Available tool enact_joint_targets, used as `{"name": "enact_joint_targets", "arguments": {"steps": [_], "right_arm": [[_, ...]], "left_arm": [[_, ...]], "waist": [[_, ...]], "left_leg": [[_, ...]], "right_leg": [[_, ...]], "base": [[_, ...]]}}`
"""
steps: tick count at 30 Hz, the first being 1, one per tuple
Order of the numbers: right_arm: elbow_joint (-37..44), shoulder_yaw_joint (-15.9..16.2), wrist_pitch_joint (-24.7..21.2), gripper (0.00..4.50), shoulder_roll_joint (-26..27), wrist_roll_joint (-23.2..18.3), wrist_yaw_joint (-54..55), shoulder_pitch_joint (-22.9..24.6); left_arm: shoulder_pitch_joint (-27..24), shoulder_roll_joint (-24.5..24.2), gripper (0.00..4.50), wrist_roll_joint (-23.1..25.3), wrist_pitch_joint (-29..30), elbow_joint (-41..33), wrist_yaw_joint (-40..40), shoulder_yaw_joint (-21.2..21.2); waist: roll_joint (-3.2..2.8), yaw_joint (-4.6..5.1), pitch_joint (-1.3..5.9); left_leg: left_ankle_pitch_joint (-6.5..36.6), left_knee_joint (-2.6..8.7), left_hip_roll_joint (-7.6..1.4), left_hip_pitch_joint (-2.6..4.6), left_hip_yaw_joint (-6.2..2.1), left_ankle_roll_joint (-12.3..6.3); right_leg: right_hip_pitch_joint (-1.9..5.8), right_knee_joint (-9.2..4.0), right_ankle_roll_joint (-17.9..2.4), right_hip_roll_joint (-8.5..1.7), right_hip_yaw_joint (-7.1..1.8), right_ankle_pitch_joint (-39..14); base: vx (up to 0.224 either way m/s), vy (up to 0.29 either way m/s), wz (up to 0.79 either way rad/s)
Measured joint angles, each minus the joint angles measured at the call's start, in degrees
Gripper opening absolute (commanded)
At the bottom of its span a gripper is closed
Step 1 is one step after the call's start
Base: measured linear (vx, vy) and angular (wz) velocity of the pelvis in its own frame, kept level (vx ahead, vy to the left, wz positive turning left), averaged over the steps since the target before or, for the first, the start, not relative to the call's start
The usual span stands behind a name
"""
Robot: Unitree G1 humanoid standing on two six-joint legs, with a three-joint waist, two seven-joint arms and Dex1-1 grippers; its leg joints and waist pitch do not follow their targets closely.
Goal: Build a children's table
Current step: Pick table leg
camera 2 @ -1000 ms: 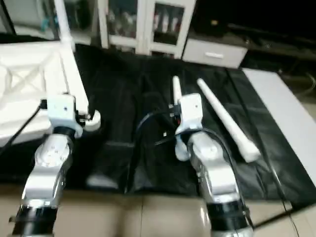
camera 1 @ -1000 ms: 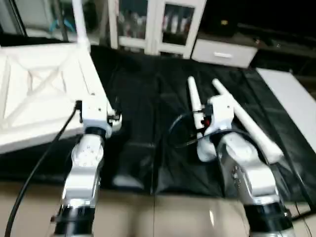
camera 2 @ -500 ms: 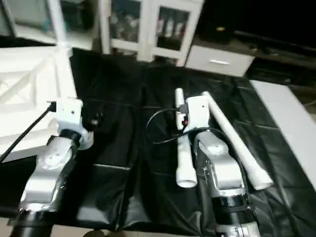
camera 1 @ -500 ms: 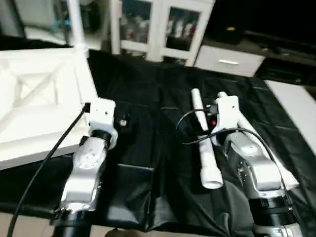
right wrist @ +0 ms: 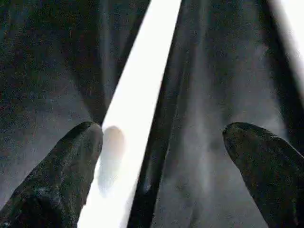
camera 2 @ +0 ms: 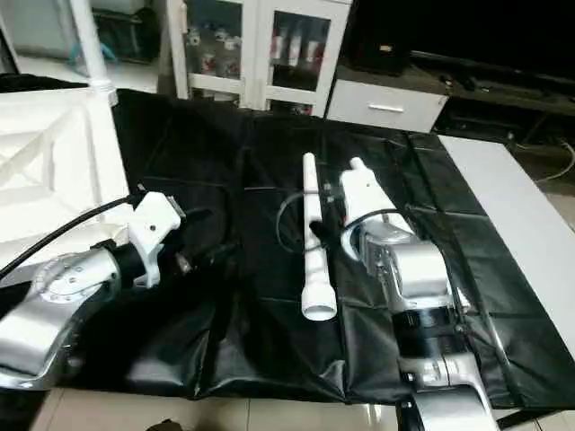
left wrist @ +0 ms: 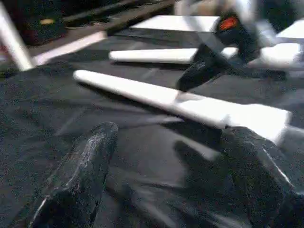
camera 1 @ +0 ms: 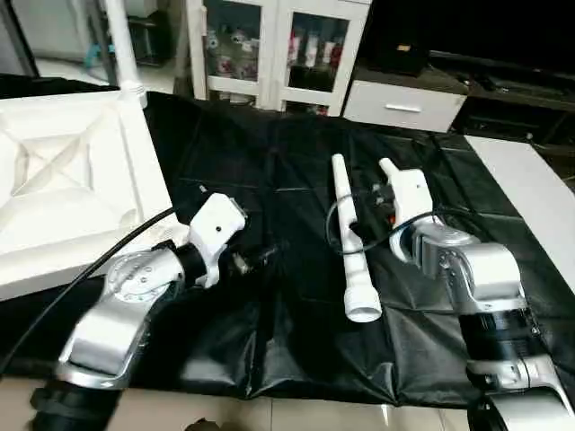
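The white tabletop (camera 1: 72, 193) lies ribs-up at the left on the black sheet, with one white leg (camera 1: 118, 45) standing in its far corner socket. Another leg (camera 1: 349, 242) lies on the sheet in the middle, and a second lying leg (left wrist: 156, 55) is partly hidden under my right wrist. My right gripper (right wrist: 164, 133) hangs open over the middle leg (right wrist: 137, 109), its fingers either side of the tube. My left gripper (camera 1: 259, 259) is open and empty, low over the sheet, pointing at that leg (left wrist: 180, 102) from its left.
A black sheet (camera 1: 269, 162) covers the work table under everything. A flat white board (camera 1: 530, 180) lies along the sheet's right edge. White glass-door cabinets (camera 1: 269, 45) and a low drawer unit (camera 1: 404, 103) stand behind. A black cable (camera 1: 81, 269) runs along my left arm.
The camera has shifted. My left gripper has swung away from the tabletop's edge toward the lying leg. My right gripper stays over that leg, both grippers open throughout.
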State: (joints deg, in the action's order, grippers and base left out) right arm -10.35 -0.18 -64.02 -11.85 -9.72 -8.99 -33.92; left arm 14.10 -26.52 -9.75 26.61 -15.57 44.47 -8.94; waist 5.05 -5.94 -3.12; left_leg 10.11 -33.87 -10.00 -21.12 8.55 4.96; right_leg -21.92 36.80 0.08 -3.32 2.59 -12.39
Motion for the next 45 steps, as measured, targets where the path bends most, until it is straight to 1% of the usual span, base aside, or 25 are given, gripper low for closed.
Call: {"name": "enact_joint_targets", "arguments": {"steps": [2,4,5,6,7,9,12,15,16,17,23,24,26,29,33,35,37,38,39,40,42,43,44,45], "right_arm": [[-0.33,0.05,-2.6,4.5,0.19,-1.05,-0.81,-0.03],[-0.38,0.13,-4.76,4.5,0.57,-1.79,-1.47,-0.04],[-0.44,0.3,-5.65,4.31,0.6,-1.91,-1.6,-0.04],[-0.7,0.72,-6.45,4.31,0.59,-1.89,-1.73,-0.04],[-1.24,0.97,-7.54,4.13,0.59,-1.9,-2.16,-0.01],[-1.39,2.06,-9.39,4.09,0.58,-1.92,-2.76,0.0],[-1.54,2.58,-10.79,3.74,0.5,-1.93,-2.93,0.0],[-1.69,3.02,-11.46,3.62,0.32,-1.96,-3.6,0.0],[-1.78,3.07,-11.57,3.48,0.3,-1.96,-3.75,0.0],[-1.87,3.12,-11.59,3.48,0.3,-1.96,-3.79,0.0],[-2.43,3.12,-11.92,2.88,0.3,-1.97,-3.91,-0.02],[-2.42,3.08,-12.04,2.88,0.3,-1.97,-3.96,-0.02],[-2.42,2.81,-12.21,2.6,0.33,-1.98,-3.97,-0.01],[-2.41,2.32,-12.28,2.41,0.42,-1.99,-3.88,0.03],[-1.53,1.19,-12.83,2.04,0.84,-1.98,-3.43,0.68],[-0.99,0.28,-12.53,1.9,1.07,-1.94,-2.7,1.19],[0.4,-0.69,-11.49,1.88,1.11,-1.97,-2.44,2.21],[1.44,-1.4,-11.02,1.87,1.2,-2.2,-2.51,2.63],[2.9,-2.87,-9.53,1.87,1.43,-2.68,-2.58,3.22],[5.09,-5.06,-6.69,1.87,2.29,-3.72,-2.74,3.53],[8.64,-6.94,-2.72,1.86,3.07,-5.51,-3.58,3.33],[10.61,-8.9,0.1,1.86,2.96,-6.93,-5.22,3.3],[11.69,-10.22,1.59,1.86,2.77,-8.04,-6.48,2.97],[12.63,-11.09,2.51,1.86,2.65,-8.93,-7.57,2.39]], "left_arm": [[-0.06,-0.51,3.91,-1.59,2.05,-2.05,1.56,-0.14],[-0.44,-2.02,3.91,-3.5,4.87,-4.24,3.27,-0.6],[-0.85,-2.78,3.91,-4.64,6.58,-5.39,4.19,-0.79],[-1.28,-3.55,3.91,-5.79,8.3,-6.45,5.14,-1.13],[-1.77,-4.2,3.91,-6.67,10.13,-7.45,6.07,-1.62],[-2.16,-5.01,3.91,-7.82,13.03,-8.44,7.08,-2.6],[-2.17,-5.3,3.91,-8.38,14.03,-9.1,7.34,-3.19],[-2.21,-5.63,3.91,-8.31,14.27,-9.53,7.08,-3.18],[-2.23,-5.7,3.91,-8.3,14.44,-9.55,6.96,-3.18],[-2.23,-5.78,3.91,-8.3,14.55,-9.57,6.84,-3.18],[-2.2,-6.3,3.91,-8.3,15.71,-9.67,5.43,-3.19],[-2.19,-6.34,3.91,-8.3,15.8,-9.67,5.27,-3.19],[-2.19,-6.85,3.91,-8.3,15.84,-9.67,5.27,-3.23],[-2.17,-7.13,3.91,-8.15,16.39,-9.67,5.2,-3.33],[-1.5,-6.8,3.91,-9.0,18.56,-9.72,5.0,-3.34],[-0.66,-5.93,3.91,-9.41,18.34,-9.45,4.5,-3.15],[0.34,-3.37,3.91,-9.2,16.95,-8.28,2.1,-2.45],[1.06,-1.49,4.09,-8.89,16.56,-7.15,0.13,-1.71],[2.73,1.61,4.27,-8.54,16.47,-4.8,-2.98,-0.22],[5.59,5.86,4.27,-8.07,16.39,-1.49,-7.77,3.0],[8.82,8.04,4.39,-8.18,16.39,0.46,-11.86,5.85],[11.09,10.88,4.46,-9.64,17.31,2.0,-14.53,8.83],[12.55,13.29,4.46,-11.23,18.23,2.64,-16.21,10.93],[13.64,14.6,4.5,-12.56,18.84,2.96,-17.4,12.41]], "waist": [[0.04,-0.12,0.01],[0.06,-0.18,0.02],[0.05,-0.23,0.02],[0.03,-0.23,0.01],[0.02,-0.26,0.0],[0.05,-0.41,0.0],[0.1,-0.61,0.02],[0.24,-0.59,0.05],[0.25,-0.59,0.06],[0.25,-0.59,0.06],[0.33,-0.58,0.07],[0.33,-0.59,0.07],[0.31,-0.57,0.05],[0.25,-0.58,0.02],[0.22,-0.66,0.0],[-0.04,-0.76,-0.08],[-0.22,-0.84,-0.19],[-0.3,-0.87,-0.24],[-0.37,-1.0,-0.29],[-0.4,-1.11,-0.33],[-0.41,-0.87,-0.32],[-0.41,-0.87,-0.33],[-0.3,-0.88,-0.32],[-0.24,-0.88,-0.28]], "left_leg": [[0.0,0.0,-0.02,0.01,0.12,0.0],[0.01,-0.01,-0.02,0.02,0.2,-0.02],[0.01,0.0,-0.02,0.03,0.24,-0.03],[0.02,0.0,-0.02,0.03,0.26,-0.04],[0.03,0.0,-0.02,0.02,0.28,-0.05],[0.03,0.01,-0.04,0.02,0.29,-0.05],[0.02,0.01,-0.06,0.04,0.31,-0.03],[0.02,0.01,-0.06,0.06,0.32,-0.03],[0.02,0.01,-0.06,0.06,0.32,-0.03],[0.01,0.01,-0.06,0.06,0.32,-0.02],[0.02,0.01,-0.08,0.04,0.35,-0.03],[0.02,0.01,-0.08,0.05,0.35,-0.03],[0.02,0.01,-0.08,0.05,0.35,-0.03],[0.02,0.01,-0.08,0.06,0.35,-0.03],[0.01,0.01,-0.08,0.06,0.36,-0.02],[0.01,0.0,-0.08,0.05,0.36,-0.02],[0.01,-0.01,-0.07,0.05,0.42,-0.01],[0.01,-0.01,-0.08,0.05,0.42,-0.01],[-0.01,-0.01,-0.08,0.0,0.42,0.02],[-0.04,-0.02,-0.13,-0.04,0.46,0.07],[-0.06,-0.01,-0.18,0.06,0.46,0.1],[-0.06,-0.01,-0.18,0.02,0.47,0.09],[-0.06,-0.01,-0.18,0.04,0.49,0.09],[-0.06,-0.01,-0.18,0.03,0.49,0.07]], "right_leg": [[-0.01,-0.03,-0.02,0.0,-0.07,0.0],[-0.03,-0.05,-0.02,-0.01,-0.12,-0.03],[-0.04,-0.06,-0.03,-0.01,-0.16,-0.04],[-0.04,-0.05,-0.03,-0.01,-0.17,-0.06],[-0.06,-0.06,-0.03,-0.01,-0.18,-0.07],[-0.07,-0.05,-0.03,0.0,-0.17,-0.08],[-0.06,-0.03,-0.01,-0.01,-0.18,-0.08],[-0.06,-0.02,0.28,-0.01,-0.2,-0.25],[-0.06,-0.02,0.28,-0.01,-0.2,-0.25],[-0.06,-0.01,0.29,-0.01,-0.2,-0.25],[-0.06,-0.02,0.22,-0.01,-0.2,-0.22],[-0.06,-0.02,0.1,-0.01,-0.2,-0.15],[-0.06,-0.02,0.1,-0.01,-0.2,-0.14],[-0.06,-0.02,0.1,-0.01,-0.21,-0.14],[-0.06,-0.01,0.07,-0.01,-0.21,-0.13],[-0.04,-0.01,0.05,-0.01,-0.2,-0.12],[-0.03,-0.01,0.04,-0.06,-0.22,-0.1],[-0.03,0.0,0.04,-0.06,-0.23,-0.09],[-0.04,0.0,0.04,-0.06,-0.2,-0.05],[-0.09,0.02,0.01,-0.06,-0.2,0.02],[-0.08,0.03,-0.03,-0.02,-0.21,0.05],[-0.08,0.0,-0.02,-0.03,-0.19,0.04],[-0.08,-0.02,-0.02,-0.03,-0.2,0.04],[-0.07,-0.03,-0.03,-0.03,-0.2,0.03]], "base": [[0.0,0.0,0.0],[0.0,0.0,0.0],[0.0,0.0,0.0],[0.0,0.0,0.0],[0.0,0.0,0.0],[0.0,0.0,0.0],[0.0,0.0,0.0],[0.0,0.0,0.0],[0.0,0.0,0.0],[0.0,0.0,0.0],[0.0,0.0,0.0],[0.0,0.0,0.0],[0.0,0.0,0.0],[0.0,0.0,0.0],[0.0,0.0,0.0],[0.0,0.0,0.0],[0.0,0.0,0.0],[0.0,0.0,0.0],[0.0,0.0,0.0],[0.0,0.0,0.0],[0.0,0.0,0.0],[0.0,0.0,0.0],[0.0,0.0,0.0],[0.0,0.0,0.0]]}}
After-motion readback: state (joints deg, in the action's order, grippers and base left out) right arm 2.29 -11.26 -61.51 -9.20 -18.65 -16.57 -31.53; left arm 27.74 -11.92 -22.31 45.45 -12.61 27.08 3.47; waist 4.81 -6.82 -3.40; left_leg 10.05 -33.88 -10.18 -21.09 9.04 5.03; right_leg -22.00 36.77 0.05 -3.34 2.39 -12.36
